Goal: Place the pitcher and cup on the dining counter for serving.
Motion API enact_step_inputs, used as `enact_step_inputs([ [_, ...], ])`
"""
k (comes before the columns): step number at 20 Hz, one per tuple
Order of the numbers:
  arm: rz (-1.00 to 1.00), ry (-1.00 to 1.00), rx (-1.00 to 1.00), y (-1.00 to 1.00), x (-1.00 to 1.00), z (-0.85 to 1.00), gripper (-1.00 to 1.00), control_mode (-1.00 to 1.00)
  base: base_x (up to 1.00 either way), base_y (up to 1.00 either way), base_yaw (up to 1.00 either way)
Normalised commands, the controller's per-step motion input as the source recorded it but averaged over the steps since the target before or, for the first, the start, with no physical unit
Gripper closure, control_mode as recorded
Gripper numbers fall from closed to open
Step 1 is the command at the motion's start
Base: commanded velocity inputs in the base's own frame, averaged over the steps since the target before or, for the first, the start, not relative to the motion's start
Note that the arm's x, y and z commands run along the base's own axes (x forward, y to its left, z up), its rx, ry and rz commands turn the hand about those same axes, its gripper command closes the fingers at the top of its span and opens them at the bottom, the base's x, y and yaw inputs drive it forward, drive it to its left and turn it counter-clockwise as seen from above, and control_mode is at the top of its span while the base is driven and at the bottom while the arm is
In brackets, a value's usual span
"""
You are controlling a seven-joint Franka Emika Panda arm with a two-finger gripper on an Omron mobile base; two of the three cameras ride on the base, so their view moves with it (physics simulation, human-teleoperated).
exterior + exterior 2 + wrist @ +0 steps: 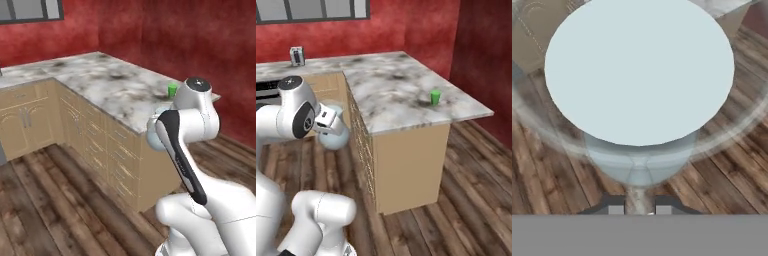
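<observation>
My gripper (639, 210) is shut on the rim of the pale blue-grey pitcher (639, 75), whose body looms large over the wooden floor in the hand view. From the right base view the pitcher (333, 135) hangs beside the hand (326, 119), left of the counter's drawer front and off the slab. In the left base view a pale part of the pitcher (151, 142) peeks out behind my forearm. The small green cup (435, 97) (172, 89) stands upright on the marble dining counter (391, 90) (110, 85), toward its near end.
Tan cabinets and drawers (120, 155) run under the slab, with a plain tan end panel (411, 165). A small grey appliance (297, 56) sits on the back counter. Red walls close in behind and to the right. Wooden floor (471, 190) surrounds the counter's end.
</observation>
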Motion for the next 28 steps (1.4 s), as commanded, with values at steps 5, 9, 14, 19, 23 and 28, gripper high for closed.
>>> enact_step_inputs([
  [5, 0.0, 0.0, 0.0, 0.0, 0.0, 0.0, 1.0, 1.0, 0.52, -0.96, 0.18],
  [9, 0.0, 0.0, 0.0, 0.0, 0.0, 0.0, 1.0, 1.0, 0.72, -0.76, 0.17],
  [14, 0.0, 0.0, 0.0, 0.0, 0.0, 0.0, 1.0, 1.0, 0.81, -0.49, 0.17],
  [19, 0.0, 0.0, 0.0, 0.0, 0.0, 0.0, 1.0, 1.0, 0.63, -0.24, 0.15],
  [23, 0.07, 0.0, -0.03, 0.06, 0.42, 0.0, 1.0, -1.0, 0.34, 0.0, 0.07],
  [28, 0.17, 0.0, -0.04, 0.23, 0.93, 0.0, 1.0, -1.0, 0.0, 0.0, 0.0],
])
